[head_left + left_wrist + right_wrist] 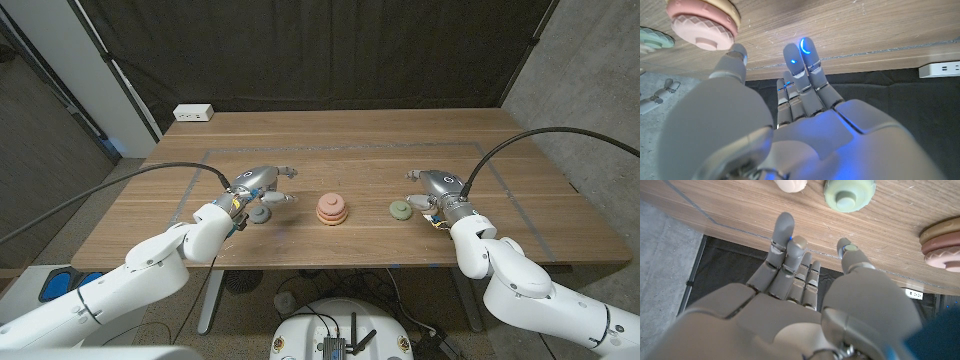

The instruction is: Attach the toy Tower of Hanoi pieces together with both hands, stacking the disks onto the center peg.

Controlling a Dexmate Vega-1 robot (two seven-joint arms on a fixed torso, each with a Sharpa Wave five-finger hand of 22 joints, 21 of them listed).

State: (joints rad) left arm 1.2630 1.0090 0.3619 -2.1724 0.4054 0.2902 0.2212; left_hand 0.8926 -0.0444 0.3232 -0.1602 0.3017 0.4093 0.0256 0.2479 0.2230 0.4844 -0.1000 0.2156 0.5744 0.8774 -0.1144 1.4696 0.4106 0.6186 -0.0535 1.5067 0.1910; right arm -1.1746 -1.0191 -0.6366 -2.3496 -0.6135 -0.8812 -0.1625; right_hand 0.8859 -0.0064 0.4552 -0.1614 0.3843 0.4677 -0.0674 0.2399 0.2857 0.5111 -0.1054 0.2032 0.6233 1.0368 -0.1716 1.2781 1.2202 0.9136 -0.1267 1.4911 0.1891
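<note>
Between your left hand and the pink stack lies bare table, with only a grey disk beside that hand. A green disk blocks your right hand.

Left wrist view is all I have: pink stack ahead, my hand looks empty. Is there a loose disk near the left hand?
Observer: Yes. The head view shows a grey disk on the table right beside the left hand. I cannot tell if they touch.
Operator: Is the right hand holding anything?
Observer: No. The right wrist view shows the right hand with its fingers apart and nothing in them.
Operator: What's the green piece at my picture's edge?
Observer: A green disk with a raised knob in its middle. It lies on the table between the right hand and the pink stack.
</note>
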